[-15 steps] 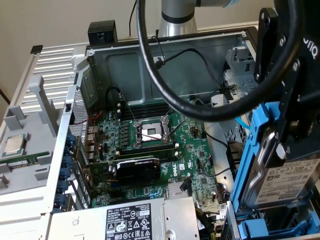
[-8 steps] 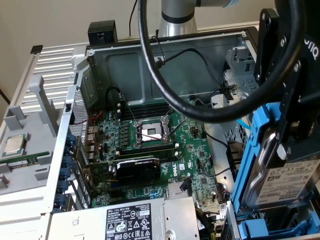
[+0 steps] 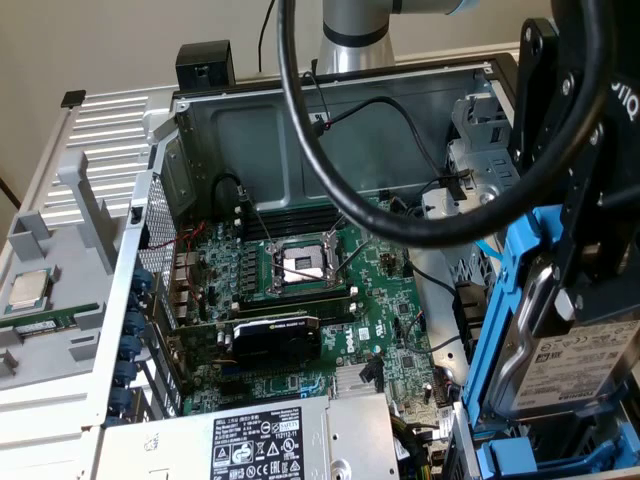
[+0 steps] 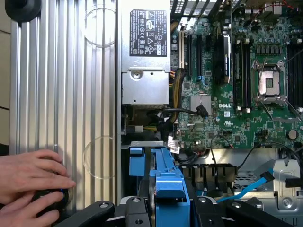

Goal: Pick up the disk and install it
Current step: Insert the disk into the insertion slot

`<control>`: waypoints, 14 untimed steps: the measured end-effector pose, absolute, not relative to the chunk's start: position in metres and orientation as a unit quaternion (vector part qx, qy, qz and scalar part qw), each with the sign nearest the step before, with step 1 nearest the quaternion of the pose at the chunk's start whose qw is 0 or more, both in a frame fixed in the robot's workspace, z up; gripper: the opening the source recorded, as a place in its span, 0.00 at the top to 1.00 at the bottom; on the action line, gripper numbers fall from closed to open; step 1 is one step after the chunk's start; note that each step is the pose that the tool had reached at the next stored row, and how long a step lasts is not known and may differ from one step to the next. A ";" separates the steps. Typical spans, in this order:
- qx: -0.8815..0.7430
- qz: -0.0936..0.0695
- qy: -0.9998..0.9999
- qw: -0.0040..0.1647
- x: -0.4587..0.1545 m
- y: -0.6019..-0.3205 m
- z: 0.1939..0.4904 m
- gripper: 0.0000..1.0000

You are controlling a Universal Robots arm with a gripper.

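The disk (image 3: 578, 372) is a silver drive with a white label in a blue carrier (image 3: 497, 310). It hangs upright at the exterior view's right, over the near right corner of the open computer case. My black gripper (image 3: 572, 292) is shut on it from above. In the wrist view the carrier's blue end (image 4: 170, 194) sits clamped between my two black fingers (image 4: 136, 210), above the case's blue-railed drive bay (image 4: 137, 158).
Inside the case lie the motherboard (image 3: 390, 300) with its open CPU socket (image 3: 300, 265), a black graphics card (image 3: 275, 335) and the power supply (image 3: 260, 440). A thick black cable (image 3: 320, 160) loops overhead. A processor chip (image 3: 27, 290) rests outside. A person's hands (image 4: 28, 179) rest on a black device.
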State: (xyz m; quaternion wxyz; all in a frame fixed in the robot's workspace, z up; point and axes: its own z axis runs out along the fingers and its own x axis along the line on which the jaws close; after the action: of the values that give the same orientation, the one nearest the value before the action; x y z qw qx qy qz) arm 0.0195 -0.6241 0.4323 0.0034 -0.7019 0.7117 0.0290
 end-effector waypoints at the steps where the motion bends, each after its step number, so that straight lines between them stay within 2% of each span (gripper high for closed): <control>1: -0.702 0.029 0.712 0.003 0.020 -0.624 0.432 0.63; 14: -0.702 0.029 0.712 0.003 0.020 -0.625 0.431 0.63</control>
State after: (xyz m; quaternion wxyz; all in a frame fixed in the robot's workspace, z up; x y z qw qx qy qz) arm 0.0195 -0.6248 0.4314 0.0034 -0.7019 0.7117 0.0290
